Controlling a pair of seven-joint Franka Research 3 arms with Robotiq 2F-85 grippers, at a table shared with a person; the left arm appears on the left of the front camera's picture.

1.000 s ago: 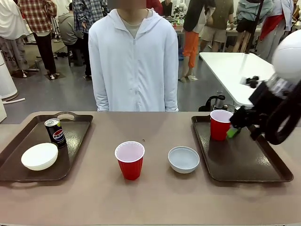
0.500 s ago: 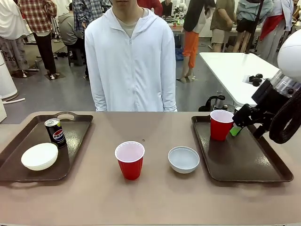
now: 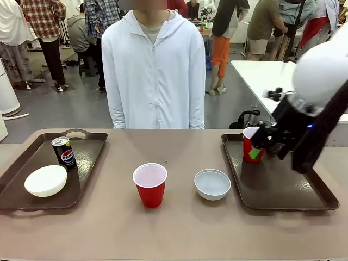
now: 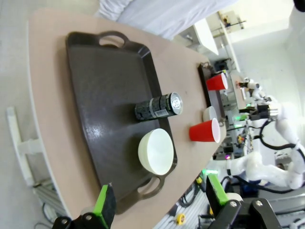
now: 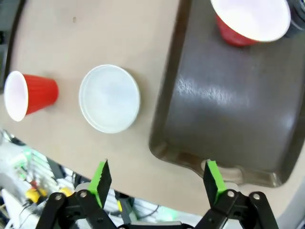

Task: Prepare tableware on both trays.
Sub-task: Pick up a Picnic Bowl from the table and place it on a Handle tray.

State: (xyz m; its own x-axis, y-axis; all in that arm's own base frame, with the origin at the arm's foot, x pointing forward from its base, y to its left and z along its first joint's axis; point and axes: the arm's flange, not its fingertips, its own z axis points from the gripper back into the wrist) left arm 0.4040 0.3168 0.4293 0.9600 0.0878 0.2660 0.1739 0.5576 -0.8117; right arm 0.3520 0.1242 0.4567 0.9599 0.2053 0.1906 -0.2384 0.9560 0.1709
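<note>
Leftmost, the left gripper (image 4: 159, 198) faces the left tray (image 3: 89, 152), jaws wide and empty — on that tray sit a white bowl (image 3: 46, 180) and a Pepsi can (image 3: 63, 153); on the table (image 3: 174, 228) stand a red cup (image 3: 150, 185) and a grey-blue bowl (image 3: 212, 184); the right tray (image 3: 283, 185) carries a second red cup (image 3: 249, 142) — the right gripper (image 5: 157, 175) hovers above this tray, wide, empty.

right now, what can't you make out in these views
- Front view: the far red cup, right side hidden behind the right tool.
- Right wrist view: that cup's rim, cut by the top edge.
- Left wrist view: can print, too small to read; grey-blue bowl, partly behind the middle red cup.
</note>
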